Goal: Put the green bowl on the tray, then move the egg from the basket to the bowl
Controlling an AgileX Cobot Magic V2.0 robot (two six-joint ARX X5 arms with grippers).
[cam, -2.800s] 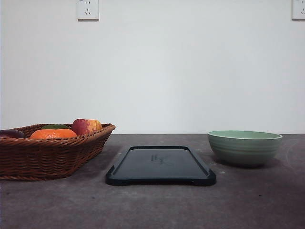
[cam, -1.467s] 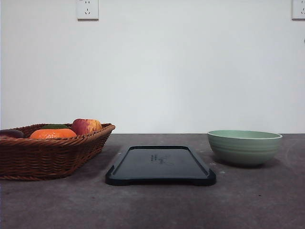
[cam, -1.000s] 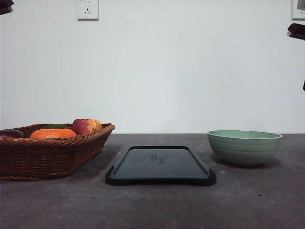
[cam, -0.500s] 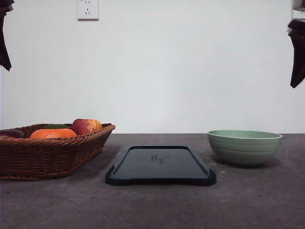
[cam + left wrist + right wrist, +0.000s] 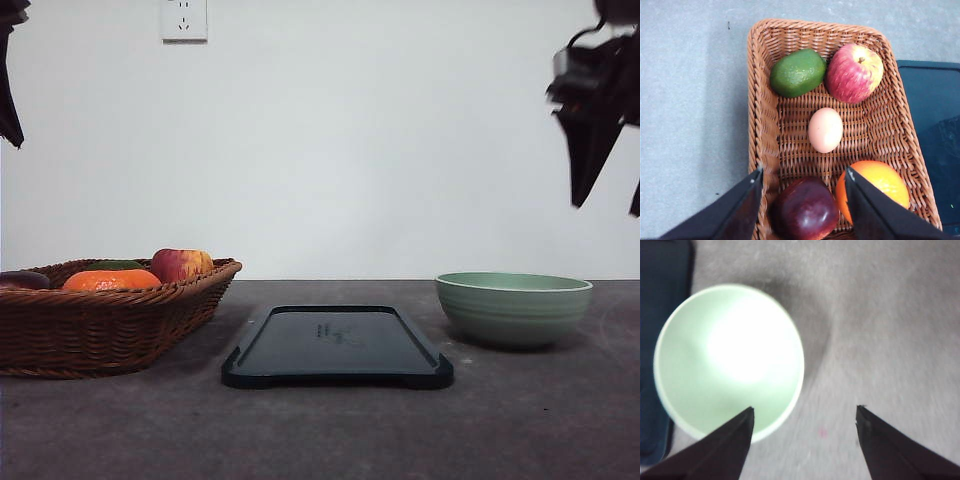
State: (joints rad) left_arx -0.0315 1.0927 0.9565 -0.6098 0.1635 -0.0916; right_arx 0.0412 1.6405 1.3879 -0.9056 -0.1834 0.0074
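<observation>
The pale green bowl (image 5: 513, 308) stands empty on the table, right of the dark tray (image 5: 337, 345). In the right wrist view the bowl (image 5: 730, 360) lies below my open right gripper (image 5: 805, 409), one finger over its rim, the other over bare table. From the front, the right gripper (image 5: 607, 208) hangs high above the bowl's right side. The egg (image 5: 825, 130), pale tan-pink, lies in the middle of the wicker basket (image 5: 762, 100). My left gripper (image 5: 804, 172) is open above the basket, holding nothing. One left finger (image 5: 8, 100) shows at the far left edge.
The basket (image 5: 100, 325) also holds a red-yellow apple (image 5: 854, 72), a green fruit (image 5: 797, 72), an orange (image 5: 875, 187) and a dark red fruit (image 5: 807, 207). The tray's edge (image 5: 935, 125) lies just right of the basket. A white wall with sockets stands behind the grey table.
Both arms came into the front view during the last second. Since half a second ago the right gripper has dropped and shifted left over the bowl; the left finger has stayed put.
</observation>
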